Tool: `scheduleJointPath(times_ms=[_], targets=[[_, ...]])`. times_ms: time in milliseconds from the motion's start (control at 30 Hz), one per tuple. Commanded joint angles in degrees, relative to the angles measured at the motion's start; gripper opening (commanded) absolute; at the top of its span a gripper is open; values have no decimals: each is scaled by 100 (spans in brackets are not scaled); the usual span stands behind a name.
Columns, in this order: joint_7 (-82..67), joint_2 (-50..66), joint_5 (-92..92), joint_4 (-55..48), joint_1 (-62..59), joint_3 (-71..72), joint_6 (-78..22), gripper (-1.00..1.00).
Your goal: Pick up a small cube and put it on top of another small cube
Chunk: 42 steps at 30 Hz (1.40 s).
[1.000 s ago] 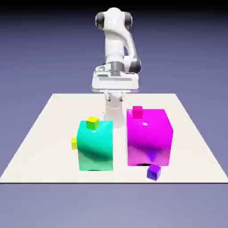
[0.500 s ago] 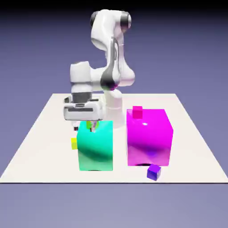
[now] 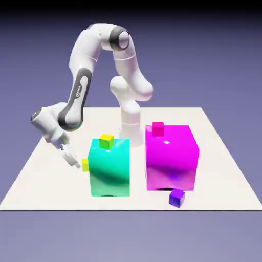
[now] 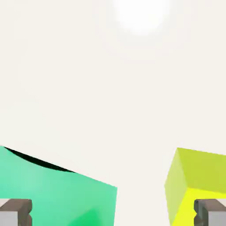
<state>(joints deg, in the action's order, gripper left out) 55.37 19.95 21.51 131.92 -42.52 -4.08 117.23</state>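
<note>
Our gripper (image 3: 68, 155) hangs low and tilted at the exterior view's left, jaws spread wide with nothing between them; in the hand view each finger tip (image 4: 15, 212) sits at a bottom corner. Just beside the gripper lies the small cube (image 3: 85, 165), just off the back left corner of the big teal block (image 3: 109, 167). A second yellow cube (image 3: 106, 140) rests on that block's top near its back edge. The another small cube (image 3: 157, 128) sits on the large magenta block (image 3: 171, 157), near its back left corner. A purple cube (image 3: 177, 197) lies by the table's (image 3: 46, 153) front edge. Bare table spreads left of the gripper
</note>
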Motion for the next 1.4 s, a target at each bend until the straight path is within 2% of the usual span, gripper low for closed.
scheduleJointPath(times_ms=[0,100,233,267,567,900,1233,1367], targets=[[38,114,-15,-32,-208,35,-209,0],[74,113,-237,80,-616,193,-516,0],[-147,670,74,476,-535,372,428,0],[-147,670,74,476,-535,372,428,-100],[50,-718,-605,45,-638,-218,-969,-100],[1300,-2791,-18,297,863,204,-2171,-100],[3023,-4336,1326,884,2756,1425,-3162,-100],[2886,-4342,1617,1506,2915,1676,-2513,-100]])
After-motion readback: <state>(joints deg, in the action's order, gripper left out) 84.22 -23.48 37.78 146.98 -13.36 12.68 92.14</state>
